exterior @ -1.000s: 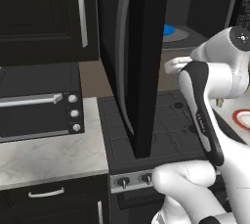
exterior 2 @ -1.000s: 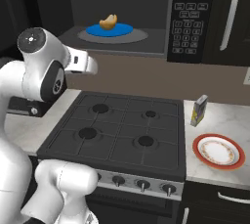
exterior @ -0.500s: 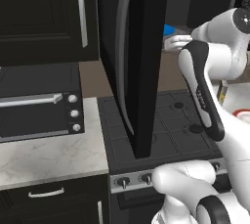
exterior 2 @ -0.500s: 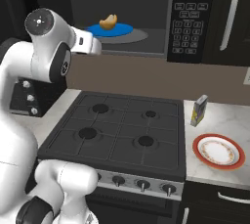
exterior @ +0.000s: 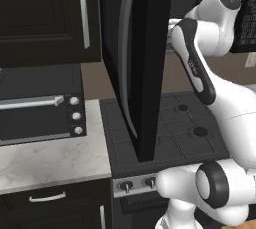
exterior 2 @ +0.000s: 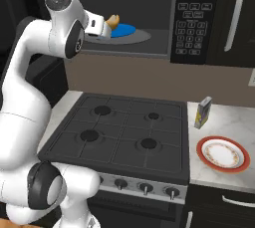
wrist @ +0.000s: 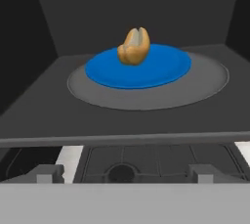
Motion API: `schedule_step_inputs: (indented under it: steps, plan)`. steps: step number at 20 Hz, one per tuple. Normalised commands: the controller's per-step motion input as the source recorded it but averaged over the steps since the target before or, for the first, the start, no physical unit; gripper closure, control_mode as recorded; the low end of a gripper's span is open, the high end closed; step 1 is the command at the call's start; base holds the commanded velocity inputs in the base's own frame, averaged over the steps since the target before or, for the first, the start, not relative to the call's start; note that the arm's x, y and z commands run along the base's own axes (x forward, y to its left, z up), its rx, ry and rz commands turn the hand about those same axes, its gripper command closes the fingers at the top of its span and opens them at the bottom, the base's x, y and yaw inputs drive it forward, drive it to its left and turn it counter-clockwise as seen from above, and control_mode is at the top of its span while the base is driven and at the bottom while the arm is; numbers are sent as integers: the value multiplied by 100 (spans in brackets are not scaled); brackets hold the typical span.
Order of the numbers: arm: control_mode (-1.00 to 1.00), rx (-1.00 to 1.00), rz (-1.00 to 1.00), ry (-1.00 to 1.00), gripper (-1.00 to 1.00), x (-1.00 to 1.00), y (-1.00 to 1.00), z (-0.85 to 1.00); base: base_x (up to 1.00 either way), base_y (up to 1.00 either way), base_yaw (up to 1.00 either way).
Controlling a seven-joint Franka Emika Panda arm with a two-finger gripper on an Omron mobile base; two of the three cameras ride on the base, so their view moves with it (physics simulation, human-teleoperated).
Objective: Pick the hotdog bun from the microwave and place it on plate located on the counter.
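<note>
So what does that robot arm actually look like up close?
The arm is glossy white, built of rounded tube-like segments with dark grey round caps at the joints. One link carries a black band with small markings. The tool ends in two small blocky grey fingertips.

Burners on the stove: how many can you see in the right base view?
4: back left, back right, front left, front right. None seem hidden on the stove.

No legible text anywhere I look. Microwave (exterior 2: 149, 18) keypad (exterior 2: 192, 20) marks too small to read; small box (exterior 2: 202, 112) label illegible.
</note>
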Motion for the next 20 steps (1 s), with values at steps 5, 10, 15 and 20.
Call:
schedule_step_inputs:
  steps: [5,10,15,20]
  plan:
    - [-100,0,0,6,-100,78,0,-9,0,0,0]
    - [-100,0,0,1,-100,75,0,0,0,0,0]
    - [-100,0,0,0,-100,60,0,0,0,0,0]
    - [-100,0,0,0,-100,46,0,-6,0,0,0]
